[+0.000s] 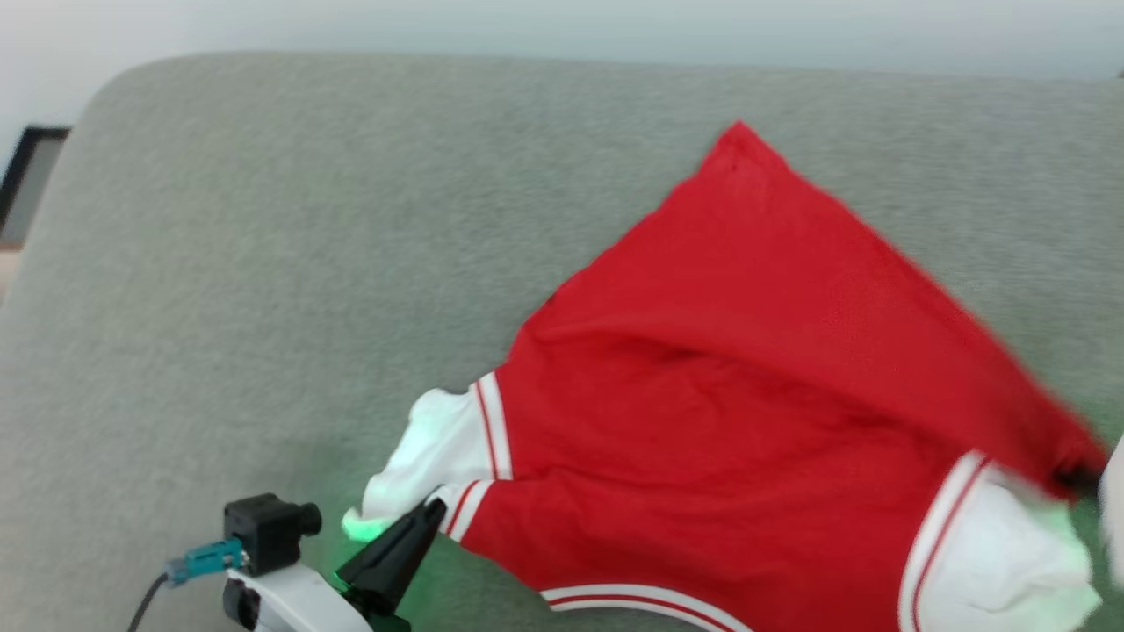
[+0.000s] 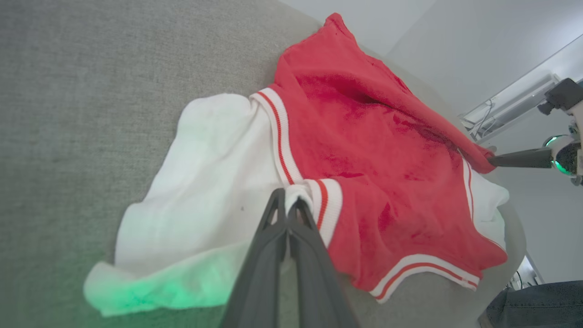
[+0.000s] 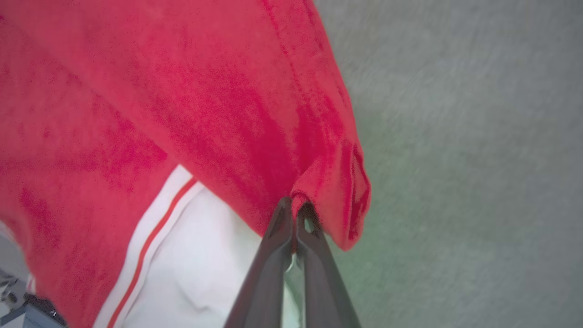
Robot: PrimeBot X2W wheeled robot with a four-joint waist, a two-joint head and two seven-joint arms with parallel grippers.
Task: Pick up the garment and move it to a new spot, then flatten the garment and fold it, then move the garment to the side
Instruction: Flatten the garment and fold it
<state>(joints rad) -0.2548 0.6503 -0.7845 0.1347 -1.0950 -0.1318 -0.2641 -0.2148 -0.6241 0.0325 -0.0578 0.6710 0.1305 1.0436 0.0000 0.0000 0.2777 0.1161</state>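
Observation:
The garment (image 1: 746, 369), red with white sleeves and red-white striped trim, lies spread on a grey cushioned surface (image 1: 263, 263), plain red side up. At the lower left my left gripper (image 1: 432, 511) is shut on the garment where the striped trim meets a white sleeve (image 1: 430, 452). The left wrist view shows those fingers (image 2: 273, 237) pressed together on that trim (image 2: 319, 200). At the far right edge my right gripper (image 1: 1078, 478) is blurred. In the right wrist view it (image 3: 295, 207) is shut on a fold of the garment's red edge (image 3: 337, 182), lifting it slightly. The right gripper (image 2: 494, 160) pinches that same edge in the left wrist view.
The grey surface stretches wide to the left and behind the garment. A dark-framed object (image 1: 26, 175) stands past its far left corner. A person's leg in jeans (image 2: 533, 303) is beyond the surface's edge in the left wrist view.

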